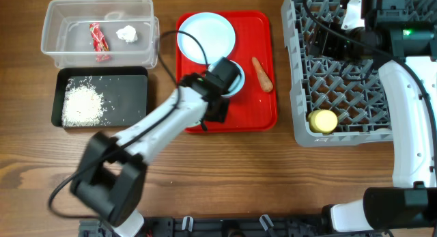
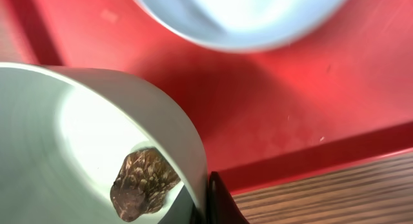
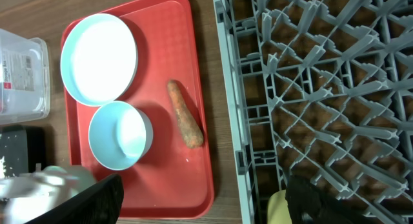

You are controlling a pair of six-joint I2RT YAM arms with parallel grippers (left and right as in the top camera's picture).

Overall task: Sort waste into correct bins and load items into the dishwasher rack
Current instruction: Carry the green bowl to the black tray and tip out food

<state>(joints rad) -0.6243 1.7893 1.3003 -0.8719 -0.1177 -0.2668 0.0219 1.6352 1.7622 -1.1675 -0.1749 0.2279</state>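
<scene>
- tub [image 1: 46, 25] at the table's far-left corner, wrapper [image 1: 100, 40] and tissue [image 1: 127, 34] already inside
- black tray [image 1: 130, 93] just in front of the tub by the table's left edge, rice [image 1: 82, 104] heaped at its left end
- left gripper [image 2: 206, 199] clamped on the rim of a bowl [image 2: 77, 121], one finger outside the wall; scrap [image 2: 143, 182] lies in the bowl's bottom
- that bowl is over the red tray [image 1: 263, 107], close to one of its edges with bare wood just past; the arm hides it from overhead, and I cannot tell if it is lifted
- red tray sits mid-table: plate [image 1: 205, 33] at its far-left corner, empty bowl [image 3: 119, 135] just in front of the plate, carrot [image 1: 263, 74] toward its right edge, apart from both
- rack [image 1: 341, 93] fills the table's right side, cup [image 1: 323, 121] in its near-left corner
- right gripper [image 3: 206, 201] spread wide, holding nothing, over the rack's left edge
- step, judged: emptying the scrap from the bowl, with the grip made and the tip not yet done
- next move probably calls for carrying the bowl left over the black tray and tilting it slowly, since a thin-rim pinch may slip; the bowl then goes to the rack
</scene>
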